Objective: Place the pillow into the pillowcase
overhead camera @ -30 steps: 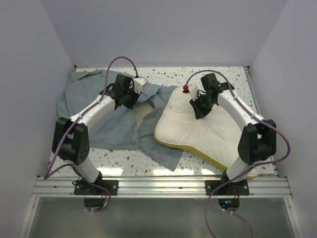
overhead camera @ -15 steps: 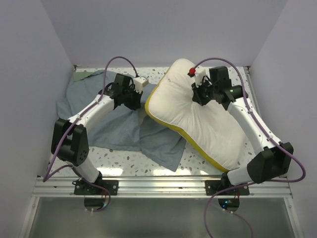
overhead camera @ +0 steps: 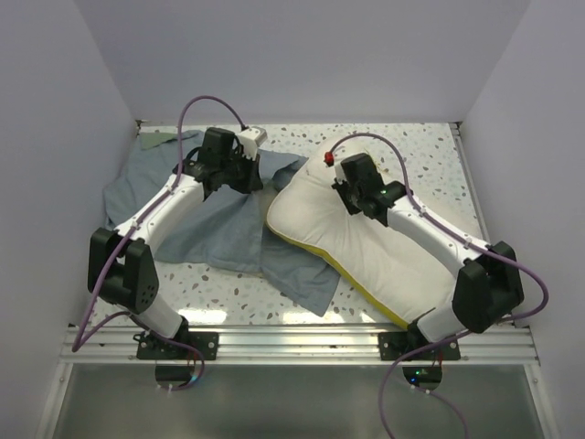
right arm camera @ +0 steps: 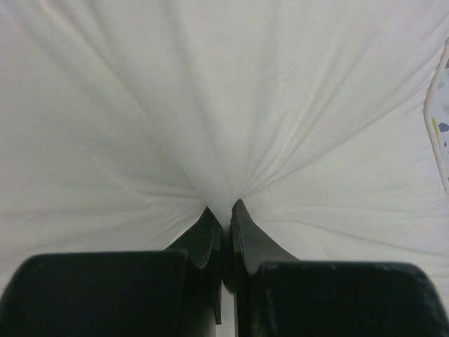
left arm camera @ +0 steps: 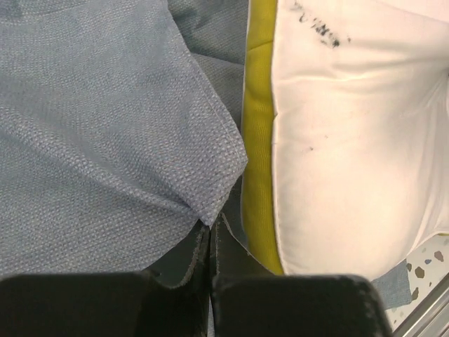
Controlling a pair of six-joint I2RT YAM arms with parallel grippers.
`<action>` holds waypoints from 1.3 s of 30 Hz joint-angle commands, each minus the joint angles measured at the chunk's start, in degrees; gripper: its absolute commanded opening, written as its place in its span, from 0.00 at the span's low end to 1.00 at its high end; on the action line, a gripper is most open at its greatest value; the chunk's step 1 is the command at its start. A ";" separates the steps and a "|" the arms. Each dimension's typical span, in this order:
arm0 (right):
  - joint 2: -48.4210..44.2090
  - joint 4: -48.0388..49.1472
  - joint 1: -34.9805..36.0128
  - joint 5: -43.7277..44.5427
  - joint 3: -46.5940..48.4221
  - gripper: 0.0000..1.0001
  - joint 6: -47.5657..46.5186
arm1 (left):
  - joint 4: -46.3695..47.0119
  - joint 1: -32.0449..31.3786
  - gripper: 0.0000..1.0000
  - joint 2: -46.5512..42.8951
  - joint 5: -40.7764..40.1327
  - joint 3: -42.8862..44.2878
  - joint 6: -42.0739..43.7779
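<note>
The cream-white pillow (overhead camera: 366,242) with a yellow edge lies on the table's right half, its left end on the grey-blue pillowcase (overhead camera: 201,224). My right gripper (overhead camera: 359,197) is shut on a pinch of the pillow's top cloth (right arm camera: 224,140). My left gripper (overhead camera: 239,174) is shut on a corner of the pillowcase (left arm camera: 126,133), held beside the pillow's yellow edge (left arm camera: 258,140). The pillowcase spreads wrinkled over the left half of the table, one flap reaching under the pillow's front edge.
White walls close in the table (overhead camera: 411,146) at the left, back and right. A metal rail (overhead camera: 292,343) runs along the near edge by the arm bases. Purple cables loop over both arms. An olive cloth corner (overhead camera: 154,140) shows at the back left.
My right gripper lifted the pillow up and back, then brought it down and left toward the pillowcase. My left gripper raised its pillowcase corner slightly toward the back.
</note>
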 commanded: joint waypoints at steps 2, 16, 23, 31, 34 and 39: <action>1.14 6.31 3.27 4.15 3.37 0.00 2.90 | 3.49 0.35 0.00 -1.15 1.30 1.29 -2.93; -3.25 1.22 11.10 -19.34 0.03 0.00 -10.09 | 7.89 0.61 0.00 -3.43 -0.98 -2.40 -6.63; -10.19 -14.24 9.95 -32.07 -0.49 0.00 -25.99 | 6.58 1.22 0.00 -6.69 -1.60 -5.74 -4.07; -5.81 -25.07 10.13 -40.97 2.14 0.00 -37.34 | 5.70 1.40 0.00 -8.10 4.11 -6.27 -1.61; -2.57 -24.37 10.12 -39.21 1.97 0.00 -40.07 | 4.12 1.49 0.00 -8.01 5.87 -5.57 -0.03; 3.94 -19.98 8.64 -36.22 5.56 0.00 -38.06 | 1.83 1.40 0.00 -8.36 8.77 -6.35 3.04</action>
